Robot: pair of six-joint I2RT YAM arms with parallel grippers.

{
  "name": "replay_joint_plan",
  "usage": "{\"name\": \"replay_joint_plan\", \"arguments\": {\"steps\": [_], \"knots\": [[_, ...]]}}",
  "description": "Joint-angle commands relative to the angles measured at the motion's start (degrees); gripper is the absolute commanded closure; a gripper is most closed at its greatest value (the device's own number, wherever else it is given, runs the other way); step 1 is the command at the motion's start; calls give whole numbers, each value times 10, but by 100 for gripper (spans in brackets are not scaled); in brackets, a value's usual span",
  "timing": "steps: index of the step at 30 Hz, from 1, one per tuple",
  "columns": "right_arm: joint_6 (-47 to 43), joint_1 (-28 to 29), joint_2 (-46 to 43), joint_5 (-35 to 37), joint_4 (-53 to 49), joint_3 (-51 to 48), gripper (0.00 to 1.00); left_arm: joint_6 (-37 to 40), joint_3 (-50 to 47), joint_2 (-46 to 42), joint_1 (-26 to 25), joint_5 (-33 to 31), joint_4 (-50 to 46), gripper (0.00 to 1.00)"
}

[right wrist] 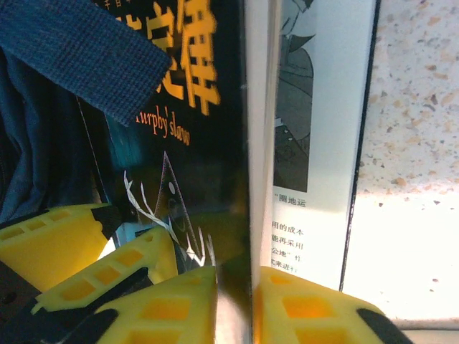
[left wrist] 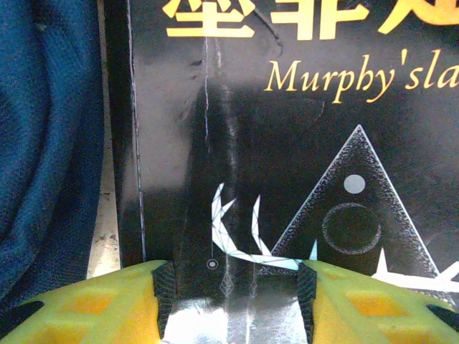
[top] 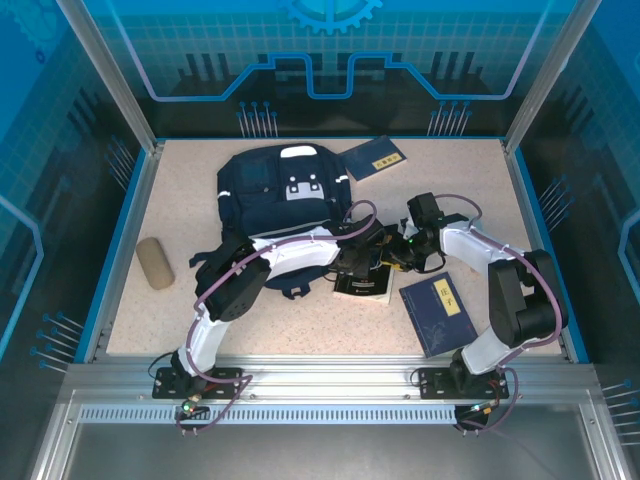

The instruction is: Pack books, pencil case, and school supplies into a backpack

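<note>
Yellow moulded-plastic fingers [right wrist: 308, 312] of right gripper [right wrist: 235, 304], recessed pockets, pinching the lifted glossy front cover of black book [right wrist: 215, 179] at its edge. White printed page [right wrist: 315, 143] exposed beside it. Woven navy strap [right wrist: 79, 57] drapes over the cover's top corner.

Left gripper [left wrist: 233, 304]: fingers [left wrist: 107, 308] spread, black ribbed pads facing in, over the same cover with its white antler line art and triangle. Contact: can't tell.

Book sits on the speckled beige table [top: 200, 310], just beside the near right edge of the soft mesh-textured backpack [top: 280, 185].

Pencil case [top: 155, 263], tan stubby cylinder, is well apart at left.

Far navy book [top: 375, 158] is flat by the backpack's far right corner; near navy book [top: 437, 314] is beside the right arm. Both are thin, with yellow labels.
</note>
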Motion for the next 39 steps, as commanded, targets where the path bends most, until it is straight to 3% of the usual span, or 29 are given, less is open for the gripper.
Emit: {"name": "replay_joint_plan", "arguments": {"steps": [1,4,8,17,25,32,39], "knots": [[-4,3,-2,-6,-3,-1,89,24,-19,-2,-4,52,-21,47],[-25,0,-25,43,-9,2,100,51,-9,-51,0,52,-28,41],[-53,-13,-67,54,5,5,100,64,-9,-115,25,81,-15,32],[-113,-28,-159,0,31,60,100,41,-88,-251,117,155,63,17],[-140,-27,-178,-131,40,140,100,-17,-215,-384,189,195,184,4],[-153,10,-159,-234,53,207,100,-63,-305,-460,247,249,265,2],[-155,74,-78,-305,48,279,100,-143,-365,-511,300,357,369,1]]}}
